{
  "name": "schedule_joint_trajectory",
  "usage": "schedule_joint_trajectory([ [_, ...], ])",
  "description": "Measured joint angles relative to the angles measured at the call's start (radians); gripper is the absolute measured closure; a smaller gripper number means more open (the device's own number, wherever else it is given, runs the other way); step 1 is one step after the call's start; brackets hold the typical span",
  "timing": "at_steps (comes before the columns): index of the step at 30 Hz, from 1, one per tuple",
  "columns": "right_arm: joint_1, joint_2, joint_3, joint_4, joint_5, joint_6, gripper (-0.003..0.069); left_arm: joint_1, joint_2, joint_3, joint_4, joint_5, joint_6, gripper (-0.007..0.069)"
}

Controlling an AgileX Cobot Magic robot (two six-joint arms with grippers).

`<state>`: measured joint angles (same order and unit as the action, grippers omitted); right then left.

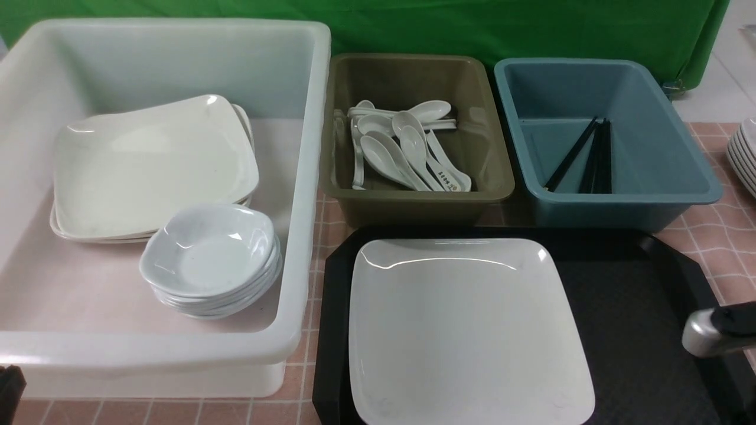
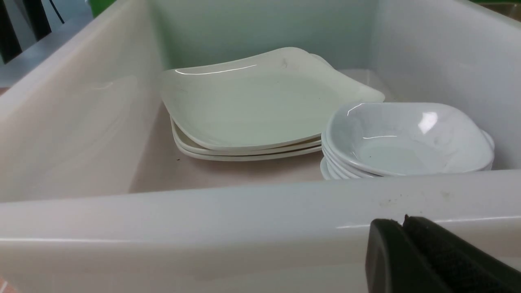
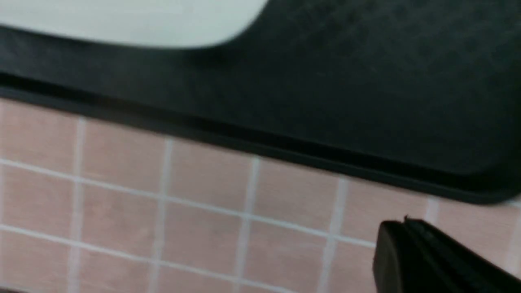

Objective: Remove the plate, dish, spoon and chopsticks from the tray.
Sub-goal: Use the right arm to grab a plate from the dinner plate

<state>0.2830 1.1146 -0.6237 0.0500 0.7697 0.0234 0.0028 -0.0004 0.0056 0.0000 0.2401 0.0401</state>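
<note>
The large white plate (image 1: 466, 330) lies alone on the black tray (image 1: 638, 307). No dish, spoon or chopsticks lie on the tray. A stack of small dishes (image 1: 209, 254) sits in the white tub (image 1: 298, 177), spoons (image 1: 401, 147) fill the olive tub (image 1: 413, 198), and black chopsticks (image 1: 593, 156) lean in the blue tub (image 1: 620, 198). My left gripper (image 2: 403, 221) is shut and empty, just outside the white tub's near wall (image 2: 203, 228). My right gripper (image 3: 405, 223) is shut and empty over the pink tiles beside the tray's rim (image 3: 285, 148); a plate corner (image 3: 134, 20) shows beyond it.
Several large plates (image 1: 153, 165) are stacked in the white tub behind the dishes (image 2: 407, 138). Another pile of white dishes (image 1: 745, 156) stands at the table's far right edge. My right arm's silver wrist (image 1: 709, 330) overhangs the tray's right side. A green cloth hangs behind.
</note>
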Motion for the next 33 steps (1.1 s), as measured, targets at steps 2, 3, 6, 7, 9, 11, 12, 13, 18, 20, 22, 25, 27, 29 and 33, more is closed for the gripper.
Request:
schedule_joint_trajectory([
  [2, -0.054, 0.039, 0.000, 0.099, -0.014, -0.095, 0.0629, 0.000, 0.000, 0.000, 0.000, 0.000, 0.000, 0.0603],
  [3, -0.141, 0.115, 0.000, 0.281, -0.020, -0.262, 0.0629, 0.000, 0.000, 0.000, 0.000, 0.000, 0.000, 0.0603],
  [6, -0.230, 0.208, -0.001, 0.502, -0.027, -0.454, 0.0629, 0.000, 0.000, 0.000, 0.000, 0.000, 0.000, 0.0603],
  [7, -0.238, 0.215, -0.002, 0.510, -0.027, -0.462, 0.0629, 0.000, 0.000, 0.000, 0.000, 0.000, 0.000, 0.0603],
  [9, -0.260, 0.295, -0.022, 0.570, -0.030, -0.518, 0.0601, 0.000, 0.000, 0.000, 0.000, 0.000, 0.000, 0.0603],
  [11, -0.260, 0.329, -0.037, 0.579, -0.030, -0.529, 0.0565, 0.000, 0.000, 0.000, 0.000, 0.000, 0.000, 0.0603],
  [12, -0.260, 0.365, -0.056, 0.583, -0.030, -0.536, 0.0507, 0.000, 0.000, 0.000, 0.000, 0.000, 0.000, 0.0603],
  [13, -0.260, 0.384, -0.068, 0.587, -0.030, -0.537, 0.0468, 0.000, 0.000, 0.000, 0.000, 0.000, 0.000, 0.0603],
  [18, -0.260, 0.463, -0.119, 0.594, -0.048, -0.540, 0.0270, 0.000, 0.000, 0.000, 0.000, 0.000, 0.000, 0.0603],
  [20, -0.260, 0.480, -0.122, 0.596, -0.072, -0.540, 0.0247, 0.000, 0.000, 0.000, 0.000, 0.000, 0.000, 0.0603],
  [22, -0.260, 0.501, -0.125, 0.597, -0.090, -0.540, 0.0238, 0.000, 0.000, 0.000, 0.000, 0.000, 0.000, 0.0603],
  [25, -0.260, 0.530, -0.125, 0.599, -0.116, -0.540, 0.0236, 0.000, 0.000, 0.000, 0.000, 0.000, 0.000, 0.0603],
  [27, -0.258, 0.544, -0.126, 0.600, -0.136, -0.540, 0.0236, 0.000, 0.000, 0.000, 0.000, 0.000, 0.000, 0.0603],
  [29, -0.251, 0.551, -0.126, 0.601, -0.156, -0.540, 0.0236, 0.000, 0.000, 0.000, 0.000, 0.000, 0.000, 0.0603],
  [33, -0.217, 0.559, -0.127, 0.612, -0.203, -0.540, 0.0236, 0.000, 0.000, 0.000, 0.006, 0.000, 0.000, 0.0603],
])
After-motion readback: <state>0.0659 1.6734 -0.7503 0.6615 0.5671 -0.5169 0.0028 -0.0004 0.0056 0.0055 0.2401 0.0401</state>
